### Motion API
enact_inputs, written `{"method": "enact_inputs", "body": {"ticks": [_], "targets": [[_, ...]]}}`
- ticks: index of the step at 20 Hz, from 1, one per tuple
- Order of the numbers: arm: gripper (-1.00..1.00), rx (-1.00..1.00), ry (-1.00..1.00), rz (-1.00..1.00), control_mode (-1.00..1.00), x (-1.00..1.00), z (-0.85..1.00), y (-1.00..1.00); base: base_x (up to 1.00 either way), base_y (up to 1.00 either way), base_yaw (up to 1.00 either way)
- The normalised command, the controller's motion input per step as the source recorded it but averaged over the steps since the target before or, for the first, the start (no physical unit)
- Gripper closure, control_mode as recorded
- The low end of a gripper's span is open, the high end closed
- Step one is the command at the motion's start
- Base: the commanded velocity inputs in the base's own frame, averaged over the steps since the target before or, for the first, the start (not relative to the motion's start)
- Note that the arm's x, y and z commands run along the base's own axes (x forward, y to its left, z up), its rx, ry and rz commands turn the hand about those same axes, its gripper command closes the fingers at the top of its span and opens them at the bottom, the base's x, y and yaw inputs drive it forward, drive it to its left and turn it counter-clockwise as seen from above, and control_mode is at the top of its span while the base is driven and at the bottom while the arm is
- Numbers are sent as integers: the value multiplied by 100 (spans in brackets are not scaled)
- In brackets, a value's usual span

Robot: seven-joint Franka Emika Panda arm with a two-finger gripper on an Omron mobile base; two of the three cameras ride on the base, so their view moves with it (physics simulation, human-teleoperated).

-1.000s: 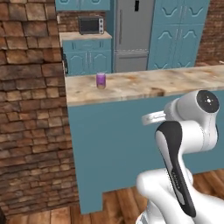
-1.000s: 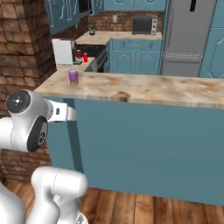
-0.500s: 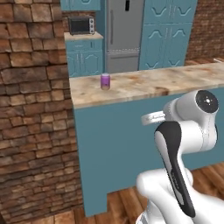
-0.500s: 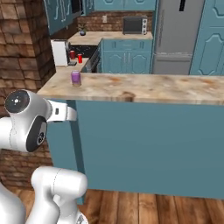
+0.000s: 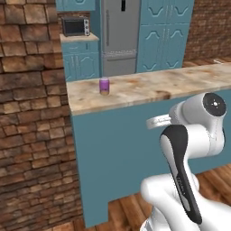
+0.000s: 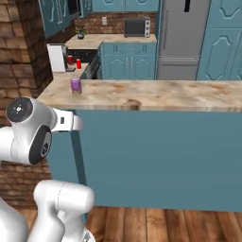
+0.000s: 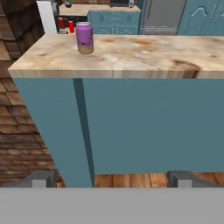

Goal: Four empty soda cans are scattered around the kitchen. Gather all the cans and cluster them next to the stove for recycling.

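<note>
A purple soda can (image 5: 104, 85) is standing upright on the marbled top of a teal island counter (image 5: 149, 88), near that counter's end by the brick wall (image 5: 31, 122). In the hand view the same can (image 7: 84, 37) is sitting toward the far left of the countertop, well apart from the gripper (image 7: 112, 180), whose two dark fingertips (image 7: 41, 179) are standing wide apart low in front of the counter's teal side panel, with nothing between them. The gripper is holding nothing and is pointing at the cabinet face below the countertop.

Beyond the island, in the right base view, two small red cans (image 6: 78, 63) are standing on the back counter just beside a white appliance (image 6: 57, 57); a dark cooktop, probably the stove (image 6: 85, 56), is lying next to them, though it is too small to make out clearly. A steel refrigerator (image 6: 182, 38) is standing among teal cabinets, and a black-fronted microwave (image 6: 137, 27) is sitting on the far counter.
</note>
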Motion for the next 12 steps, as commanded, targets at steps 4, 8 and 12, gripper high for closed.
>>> {"method": "enact_inputs", "body": {"ticks": [4, 8, 12], "targets": [[-100, 0, 0, 0, 100, 0, 0, 0, 23, 30, -8], [-100, 0, 0, 0, 100, 0, 0, 0, 32, 38, -6], [-100, 0, 0, 0, 100, 0, 0, 0, 35, 38, -6]]}}
